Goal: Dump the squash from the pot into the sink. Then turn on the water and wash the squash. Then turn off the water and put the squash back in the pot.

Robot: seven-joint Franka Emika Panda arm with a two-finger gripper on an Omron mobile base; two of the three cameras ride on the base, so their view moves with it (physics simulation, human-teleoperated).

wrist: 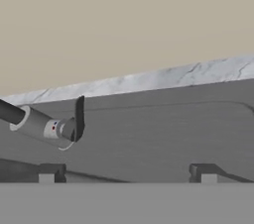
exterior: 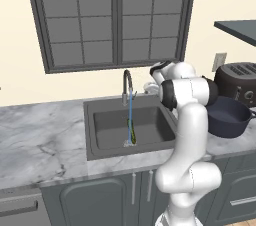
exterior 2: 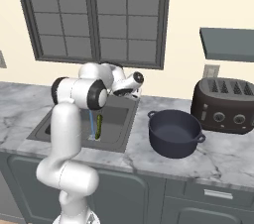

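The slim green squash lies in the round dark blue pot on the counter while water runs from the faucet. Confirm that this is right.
Not right. The slim green squash lies in the dark grey sink basin, under the stream from the curved metal faucet, as the left base view shows. The round dark blue pot on the counter is empty in the right base view. The water is indeed running.

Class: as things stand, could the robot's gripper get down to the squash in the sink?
Probably yes. The squash lies uncovered in the sink under running water, and the gripper is open by the faucet, holding nothing.
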